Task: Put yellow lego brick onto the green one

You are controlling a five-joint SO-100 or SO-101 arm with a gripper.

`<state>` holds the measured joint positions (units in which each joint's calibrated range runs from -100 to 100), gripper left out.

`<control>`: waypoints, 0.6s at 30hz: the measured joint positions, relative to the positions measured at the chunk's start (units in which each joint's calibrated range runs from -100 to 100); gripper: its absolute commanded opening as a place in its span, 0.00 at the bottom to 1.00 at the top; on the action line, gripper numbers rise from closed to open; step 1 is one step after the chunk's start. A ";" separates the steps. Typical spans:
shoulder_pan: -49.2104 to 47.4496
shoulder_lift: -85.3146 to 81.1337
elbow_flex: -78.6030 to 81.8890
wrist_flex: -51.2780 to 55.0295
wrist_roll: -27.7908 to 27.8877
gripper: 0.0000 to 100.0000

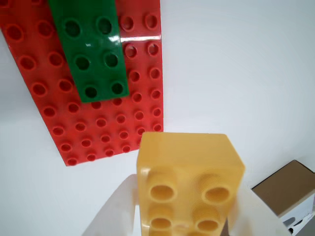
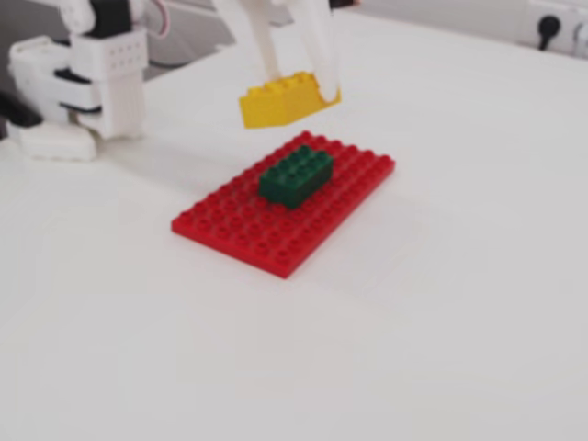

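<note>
wrist view: close, peering down past the hand (image 1: 184,216) | fixed view: farther, angled down | shared: red baseplate (image 1: 103,123) (image 2: 276,230)

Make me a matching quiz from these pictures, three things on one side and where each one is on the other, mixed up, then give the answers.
Things:
1. yellow brick
2. green brick
3. red plate

Places:
A. flat on the white table
B. held in the air by the tool
C. sitting on the red plate

Pairs: 1-B, 2-C, 3-A
</note>
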<state>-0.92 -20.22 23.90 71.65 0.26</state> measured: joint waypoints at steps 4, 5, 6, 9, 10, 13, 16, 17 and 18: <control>-3.39 -1.27 6.58 -3.03 -2.60 0.11; -3.46 -1.27 6.58 -3.20 -3.22 0.11; -3.83 -1.18 6.58 -3.11 -3.85 0.11; -5.82 0.68 6.58 -3.11 -5.04 0.11; -5.90 1.52 6.58 -3.11 -5.25 0.11; -4.64 4.73 5.23 -2.07 -6.03 0.11; -4.35 8.36 2.07 0.17 -6.19 0.11; -4.57 9.62 0.63 1.21 -6.19 0.11; -4.72 10.72 -0.81 2.16 -6.19 0.11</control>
<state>-5.64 -9.50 23.08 73.81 -5.93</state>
